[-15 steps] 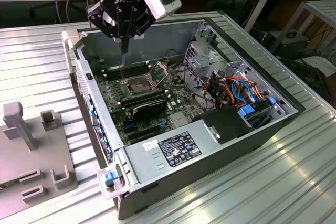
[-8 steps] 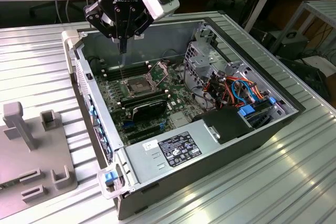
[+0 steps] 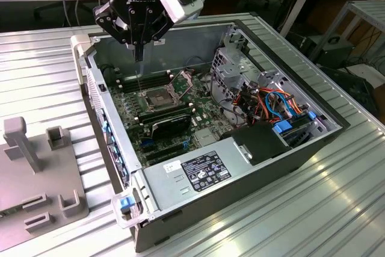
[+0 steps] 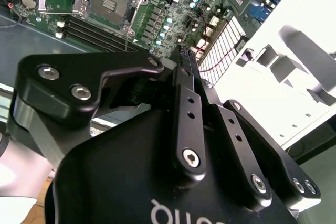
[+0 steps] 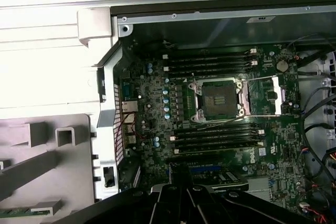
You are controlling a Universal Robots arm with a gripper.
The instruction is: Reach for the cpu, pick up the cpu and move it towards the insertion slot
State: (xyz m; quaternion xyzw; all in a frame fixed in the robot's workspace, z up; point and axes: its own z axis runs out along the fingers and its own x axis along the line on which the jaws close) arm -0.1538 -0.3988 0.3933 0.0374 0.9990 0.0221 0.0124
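Fingers (image 4: 185,103) of the gripper (image 3: 139,54) are drawn together, with no gap you can make out. The exterior view shows them tapering to a single point, and the second wrist view shows the black bars meeting at the tip. You cannot tell whether a thin chip is pinched between them.

The exterior view gives you the height. The gripper hangs over the open computer case (image 3: 198,40), clear of the board, and the socket (image 3: 157,97) lies near and below its tip. The case sits on a ribbed metal table (image 3: 337,209), with a grey holder (image 3: 36,167) beside it on the exterior view's left.

The first wrist view gives you the layout from above. The socket (image 5: 219,100) has a shiny frame and a dark centre, with long memory slots (image 5: 210,62) running along two sides of it. In the second wrist view you see the socket (image 4: 110,4) beyond the fingertips, well apart from them.
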